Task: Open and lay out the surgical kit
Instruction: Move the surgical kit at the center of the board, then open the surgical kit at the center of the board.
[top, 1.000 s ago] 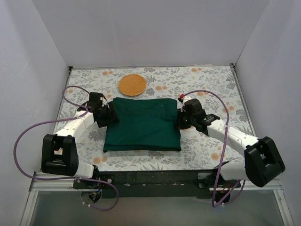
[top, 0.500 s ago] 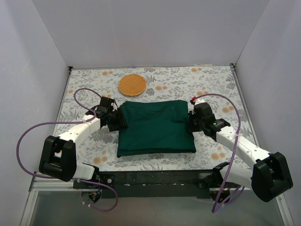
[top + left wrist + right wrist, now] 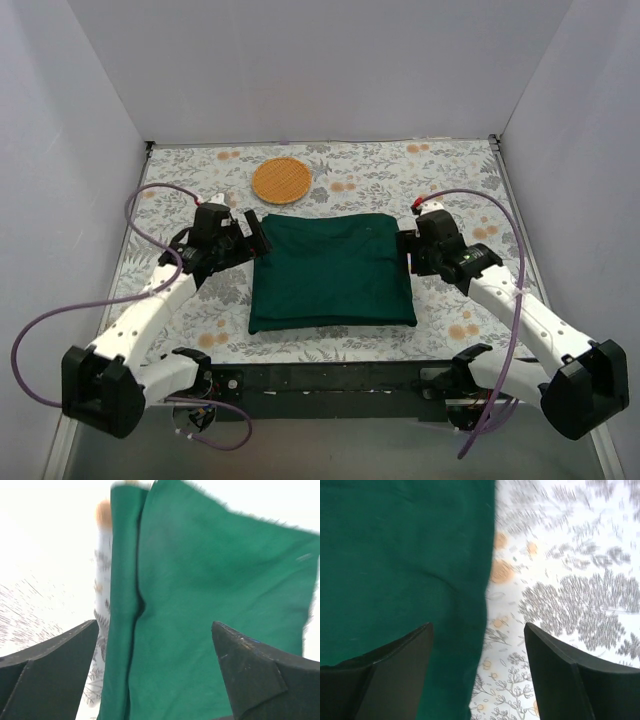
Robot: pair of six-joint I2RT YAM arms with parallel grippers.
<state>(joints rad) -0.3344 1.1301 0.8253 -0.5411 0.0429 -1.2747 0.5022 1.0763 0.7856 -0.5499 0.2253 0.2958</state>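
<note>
Green wrap [image 3: 330, 272] folded shut at centre of table [image 3: 455, 170], near orange woven mat [image 3: 281, 180]. Left gripper [image 3: 252, 232] spread at its left edge, right gripper [image 3: 408, 250] spread at right edge, nothing pinched; flanking it, lifting away after just letting go of it

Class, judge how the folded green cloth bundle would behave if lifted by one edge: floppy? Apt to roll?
Probably floppy: the green cloth bundle shows soft creases and loose layered edges. Unlikely to roll, since it lies flat on the table.
</note>
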